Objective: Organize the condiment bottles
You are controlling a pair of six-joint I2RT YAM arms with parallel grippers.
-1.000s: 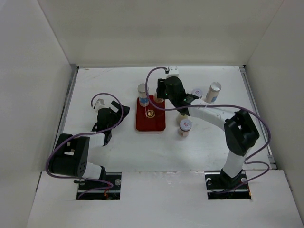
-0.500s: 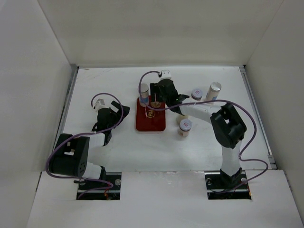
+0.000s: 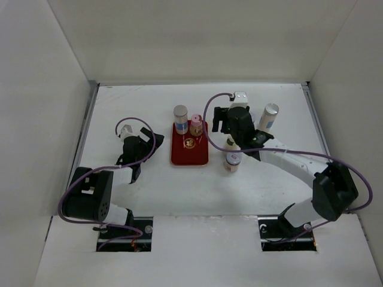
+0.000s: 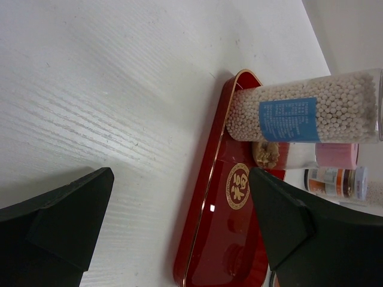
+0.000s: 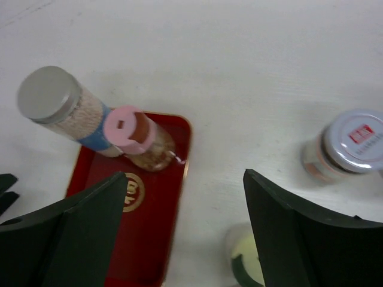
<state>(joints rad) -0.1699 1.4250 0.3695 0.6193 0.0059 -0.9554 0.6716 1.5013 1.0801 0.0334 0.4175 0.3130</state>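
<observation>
The left gripper (image 3: 146, 146) hangs low over the table (image 3: 119, 113), just to the left of the red tray (image 3: 190, 158). Its fingers are spread wide with nothing between them, and its camera looks at the tray's long edge. Just off the tray's near right corner stands a purplish-lidded jar (image 3: 233, 158). In the right wrist view a yellow-green-lidded jar (image 5: 244, 263) shows at the bottom edge, on the table right of the tray and partly hidden by a finger. A gold emblem (image 3: 190, 142) marks the tray's middle. At the tray's far end two jars stand just beside each other. A silver-lidded jar (image 3: 180, 115) of white beads with a blue label is at the far left corner, and a pink-lidded jar (image 3: 196, 127) with brown contents is to its right. The right gripper (image 3: 213, 124) hovers just right of the tray's far end, pointing towards the pink-lidded jar, fingers apart and holding nothing. Well right of the tray, level with its far end, stands a second silver-lidded jar (image 3: 269, 116).
</observation>
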